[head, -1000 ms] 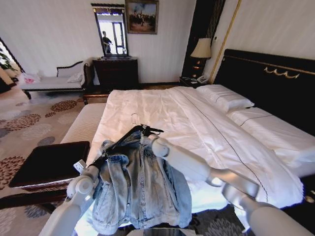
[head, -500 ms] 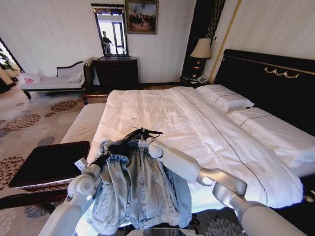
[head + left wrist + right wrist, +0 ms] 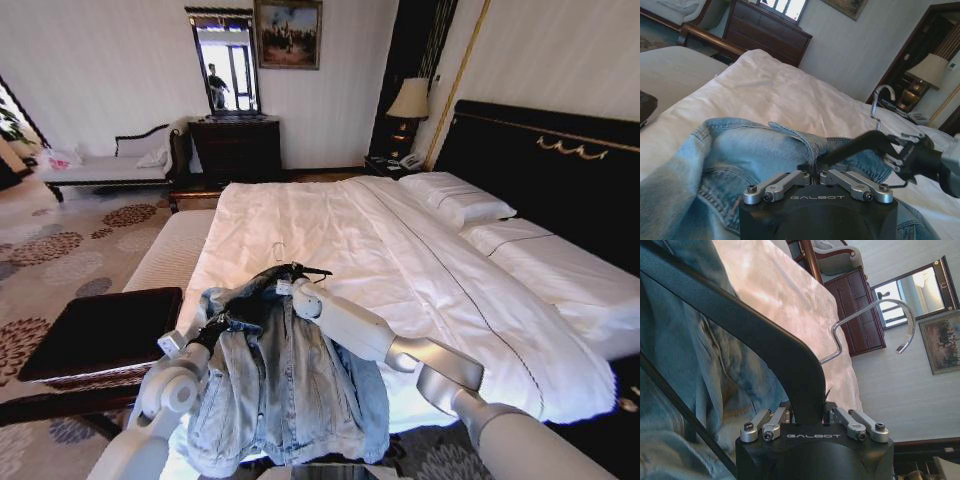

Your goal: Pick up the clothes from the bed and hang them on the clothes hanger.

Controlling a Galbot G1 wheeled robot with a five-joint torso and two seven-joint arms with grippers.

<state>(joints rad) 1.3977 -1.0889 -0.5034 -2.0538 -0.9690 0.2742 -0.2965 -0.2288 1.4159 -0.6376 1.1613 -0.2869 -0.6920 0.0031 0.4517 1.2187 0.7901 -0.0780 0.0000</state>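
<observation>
- denim jacket (image 3: 280,385) is at 6 o'clock in the head view, draped off the near edge of the bed (image 3: 400,260), collar end up, hem hanging toward the floor
- hanger (image 3: 262,280) sits up at the collar, around 11 from the jacket's middle. silver hook (image 3: 875,322) pokes out past the collar over the white sheet
- right gripper (image 3: 290,283) is clamped on the black hanger bar right by the hook end; wrist view shows the bar wedged tight btwn the jaws
- left gripper (image 3: 205,330) is at about 9 from the jacket's middle, jaws pinched shut on a fold of denim near the collar/shoulder. looks like the same fold is against the hanger arm there but can't tell for sure
- handling-wise imo: denim's soft & floppy but fairly heavy for cloth, won't slip much, nothing fragile. it'll sag and bunch wherever it isn't supported
- hanger is thin and stiff, prob twists if held off-centre, so near the hook is the sane spot
- best place to hold the jacket = collar or shoulder seam, thick edge, not the loose sleeves
</observation>
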